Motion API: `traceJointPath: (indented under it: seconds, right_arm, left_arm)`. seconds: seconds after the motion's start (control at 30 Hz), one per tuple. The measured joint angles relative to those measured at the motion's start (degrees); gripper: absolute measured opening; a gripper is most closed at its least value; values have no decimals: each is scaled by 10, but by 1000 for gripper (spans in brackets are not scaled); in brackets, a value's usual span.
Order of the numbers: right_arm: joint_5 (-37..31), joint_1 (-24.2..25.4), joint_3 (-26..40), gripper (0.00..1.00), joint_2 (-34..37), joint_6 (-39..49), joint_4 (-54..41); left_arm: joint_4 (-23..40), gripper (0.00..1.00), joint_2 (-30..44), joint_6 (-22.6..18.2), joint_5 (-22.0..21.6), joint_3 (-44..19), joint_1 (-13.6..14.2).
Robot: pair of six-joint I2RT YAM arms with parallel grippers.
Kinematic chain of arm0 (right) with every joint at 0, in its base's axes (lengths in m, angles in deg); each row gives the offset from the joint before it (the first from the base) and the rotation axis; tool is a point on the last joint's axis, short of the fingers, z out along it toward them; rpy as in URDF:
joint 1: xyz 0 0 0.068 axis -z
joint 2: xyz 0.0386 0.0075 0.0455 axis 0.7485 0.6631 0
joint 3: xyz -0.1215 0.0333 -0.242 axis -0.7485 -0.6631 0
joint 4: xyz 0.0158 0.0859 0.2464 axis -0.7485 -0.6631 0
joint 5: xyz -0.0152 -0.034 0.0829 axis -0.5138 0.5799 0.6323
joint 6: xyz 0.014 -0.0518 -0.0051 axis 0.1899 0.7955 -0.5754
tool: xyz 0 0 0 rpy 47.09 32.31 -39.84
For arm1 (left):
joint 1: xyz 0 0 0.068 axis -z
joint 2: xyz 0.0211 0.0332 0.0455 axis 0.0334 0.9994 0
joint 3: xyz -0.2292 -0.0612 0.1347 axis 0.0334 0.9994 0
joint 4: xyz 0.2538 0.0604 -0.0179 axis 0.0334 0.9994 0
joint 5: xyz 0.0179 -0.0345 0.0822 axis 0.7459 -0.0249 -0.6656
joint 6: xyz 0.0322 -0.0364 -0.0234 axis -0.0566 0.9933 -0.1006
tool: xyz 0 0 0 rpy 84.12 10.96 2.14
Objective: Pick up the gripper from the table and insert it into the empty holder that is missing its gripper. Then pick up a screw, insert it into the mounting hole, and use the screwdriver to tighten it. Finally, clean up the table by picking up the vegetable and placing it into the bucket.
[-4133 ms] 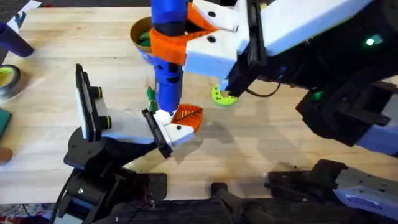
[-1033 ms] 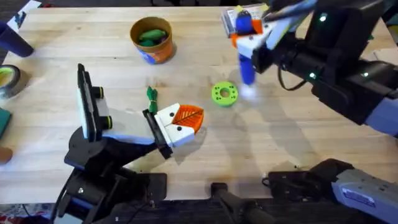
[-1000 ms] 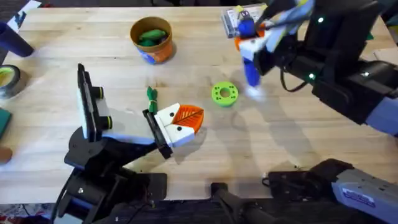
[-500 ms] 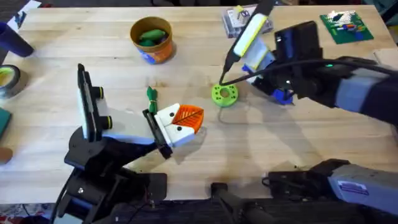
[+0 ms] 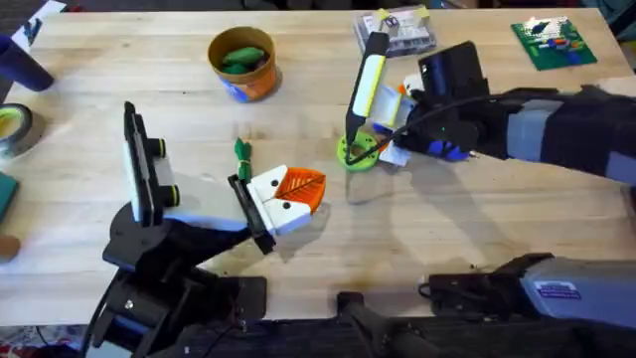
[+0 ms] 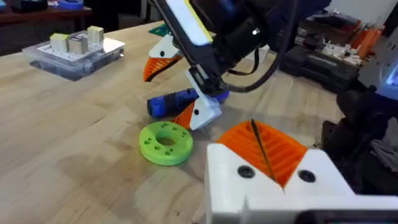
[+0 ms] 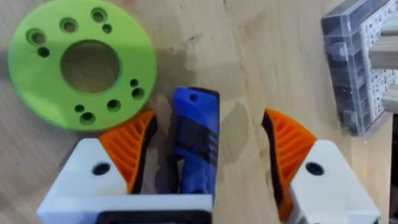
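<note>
Blue screwdriver is lying on the table, right of frame centre, between the right gripper's spread-apart fingers; left gripper's fingers are closed.

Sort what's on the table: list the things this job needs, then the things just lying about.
Job things:
gripper piece, seated in the holder
blue screwdriver, lying between the open right gripper
bucket with a green vegetable inside

Lying about:
green holed disc
clear parts box
tape roll
green circuit board
</note>
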Motion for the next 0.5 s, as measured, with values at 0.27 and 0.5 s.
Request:
traceJointPath:
  seconds: [0.27,0.5]
  right_arm:
    - [-1,0,8,995,-51,-53,-24]
    - [2,0,44,995,-174,-257,-98]
  left_arm:
    - [0,14,0,0,0,0,0]
    - [0,14,0,0,0,0,0]
